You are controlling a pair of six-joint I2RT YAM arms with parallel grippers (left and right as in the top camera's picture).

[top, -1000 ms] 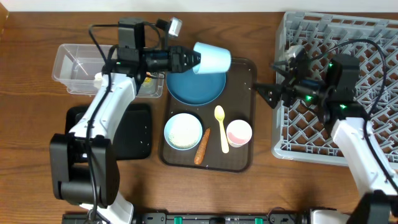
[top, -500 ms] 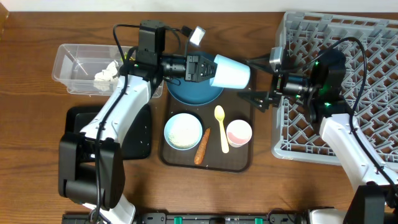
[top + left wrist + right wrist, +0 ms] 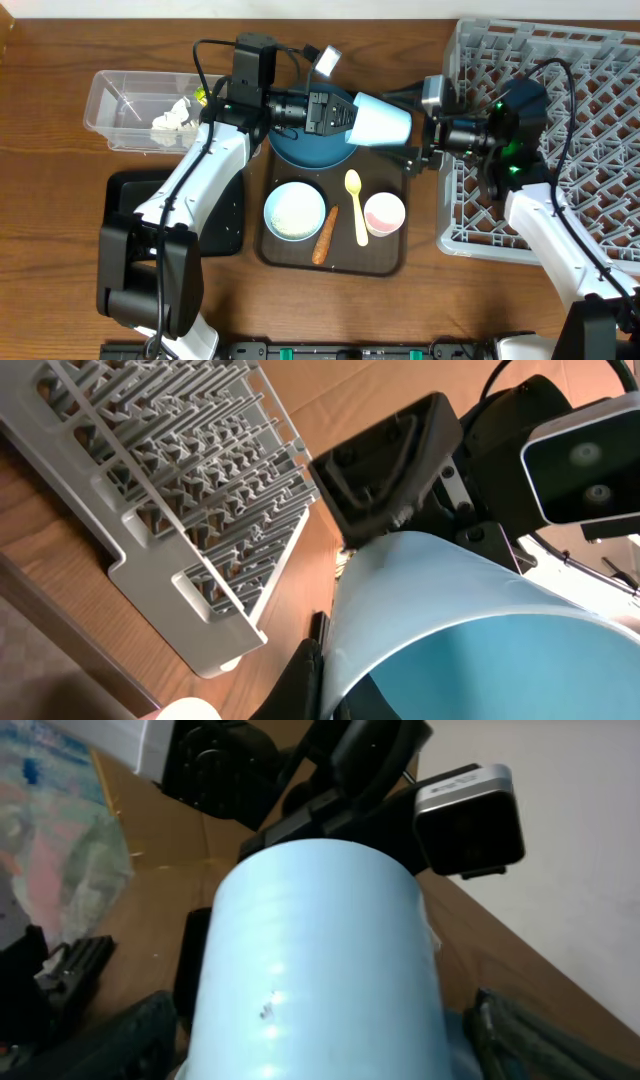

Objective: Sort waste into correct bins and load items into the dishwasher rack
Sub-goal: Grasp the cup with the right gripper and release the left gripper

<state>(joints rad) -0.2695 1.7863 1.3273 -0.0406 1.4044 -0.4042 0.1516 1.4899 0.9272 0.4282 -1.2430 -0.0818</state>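
Two cups: light-blue cup (image 3: 382, 120), pink cup (image 3: 384, 212). One each: plate (image 3: 310, 155), bowl (image 3: 294, 211), spoon (image 3: 355, 205), carrot (image 3: 324, 236), rack (image 3: 610, 120).

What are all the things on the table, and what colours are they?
blue cup: one, light blue, held in the air between the two grippers
plate: one, dark blue, back of the brown tray
bowl: one, white, front left of the brown tray
carrot: one, orange, right beside the bowl
spoon: one, pale yellow, between carrot and pink cup
pink cup: one, pink, front right of the brown tray
brown tray: one, dark brown, middle
tub: one, clear, back left
tissue: one clump, white, in the tub
black tray: one, black, front left
rack: one, grey, right
table: one, brown wood
left gripper: one, black, shut on the blue cup
right gripper: one, black, open around the blue cup
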